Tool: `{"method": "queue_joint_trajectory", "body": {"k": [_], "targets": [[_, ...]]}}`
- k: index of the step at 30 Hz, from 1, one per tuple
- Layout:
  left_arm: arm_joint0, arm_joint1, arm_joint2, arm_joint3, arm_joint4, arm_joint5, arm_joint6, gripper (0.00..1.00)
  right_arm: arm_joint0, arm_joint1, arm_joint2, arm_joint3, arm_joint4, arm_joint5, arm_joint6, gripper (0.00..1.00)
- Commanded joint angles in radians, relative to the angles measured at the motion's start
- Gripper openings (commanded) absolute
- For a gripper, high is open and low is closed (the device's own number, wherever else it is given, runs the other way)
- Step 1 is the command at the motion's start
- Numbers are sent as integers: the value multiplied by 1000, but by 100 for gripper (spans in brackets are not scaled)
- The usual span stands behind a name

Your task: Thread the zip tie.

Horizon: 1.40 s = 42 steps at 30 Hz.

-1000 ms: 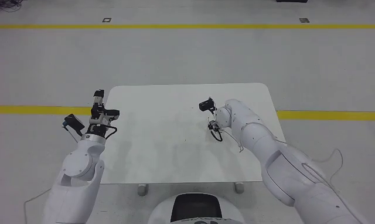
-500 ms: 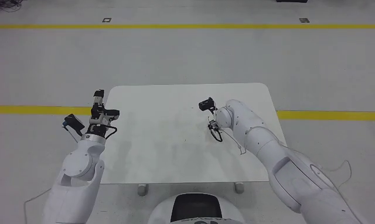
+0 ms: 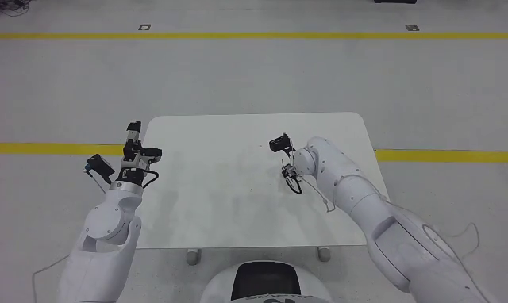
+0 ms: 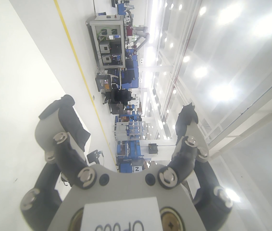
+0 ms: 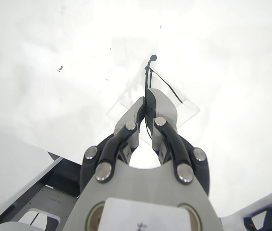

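Where the fingers of the right gripper [image 5: 146,97] press together, they clamp a black zip tie [image 5: 147,80]. Its strap runs out past the fingertips to a small head, and a thinner tail slants off beside it. The zip tie is held over a clear flat sheet [image 5: 188,111] on the white desk [image 3: 222,144], right of centre. At the desk's left edge the left gripper [image 4: 126,106] points away from the desk, its fingers spread wide apart.
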Motion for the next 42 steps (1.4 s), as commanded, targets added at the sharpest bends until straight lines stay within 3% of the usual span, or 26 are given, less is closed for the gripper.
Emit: {"method": "queue_joint_trajectory", "body": {"k": [1, 9, 13, 24, 32, 42], "targets": [[0, 0, 0, 0, 0, 0, 0, 100, -4, 1, 3, -3, -1, -7, 1, 0], [0, 0, 0, 0, 0, 0, 0, 100, -5, -3, 10, 25, 8, -41, -20, 0], [0, 0, 0, 0, 0, 0, 0, 100, -1, -8, 9, 44, 11, -45, -27, 14], [0, 0, 0, 0, 0, 0, 0, 100, 13, -26, 5, 95, 19, -59, -37, 1], [0, 0, 0, 0, 0, 0, 0, 100, 26, -41, -3, 126, 19, -44, -15, 13], [0, 0, 0, 0, 0, 0, 0, 100, 45, -69, -20, 187, 26, -34, 3, 12]]}}
